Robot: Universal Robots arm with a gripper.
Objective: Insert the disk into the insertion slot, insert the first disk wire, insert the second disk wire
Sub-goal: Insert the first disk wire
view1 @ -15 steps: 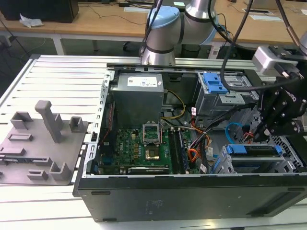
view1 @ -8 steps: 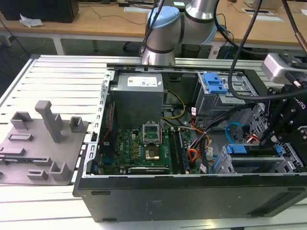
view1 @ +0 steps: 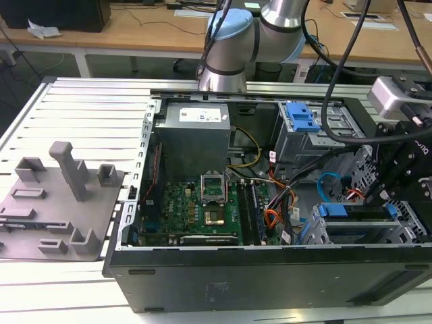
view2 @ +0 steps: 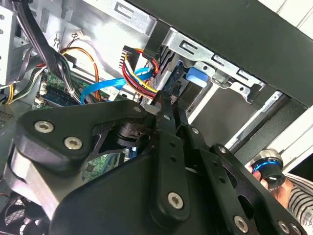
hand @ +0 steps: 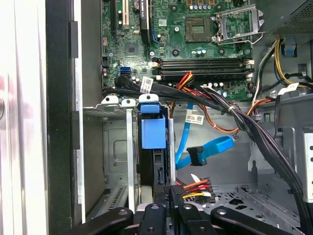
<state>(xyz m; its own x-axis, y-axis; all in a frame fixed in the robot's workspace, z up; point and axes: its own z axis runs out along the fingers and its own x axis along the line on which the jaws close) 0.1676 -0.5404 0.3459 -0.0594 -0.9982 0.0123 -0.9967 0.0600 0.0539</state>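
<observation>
The disk (hand: 157, 169) sits edge-on inside the insertion slot (hand: 116, 147), and its blue carrier (hand: 149, 132) shows at the mouth. In the exterior view the disk (view1: 354, 214) lies in the slot (view1: 401, 233) at the case's near right corner. My gripper (hand: 171, 190) hangs just over the disk's end, shut on the black plug of the first disk wire (hand: 196, 185), whose red, orange and yellow strands fan out beside the fingers. The same gripper (view2: 168, 100) and wire (view2: 142, 76) appear in the second wrist view. The second disk wire (hand: 205, 149) loops loose close by, its dark plug free.
Thick black cable bundles (hand: 244, 127) cross above the bay. The taller grey cage with a blue latch (view1: 300, 118) stands behind, the motherboard (view1: 202, 202) and power supply (view1: 196, 135) toward the exterior view's left. A grey fixture plate (view1: 61, 202) lies outside the case. A person's hand (view2: 276, 183) is close by.
</observation>
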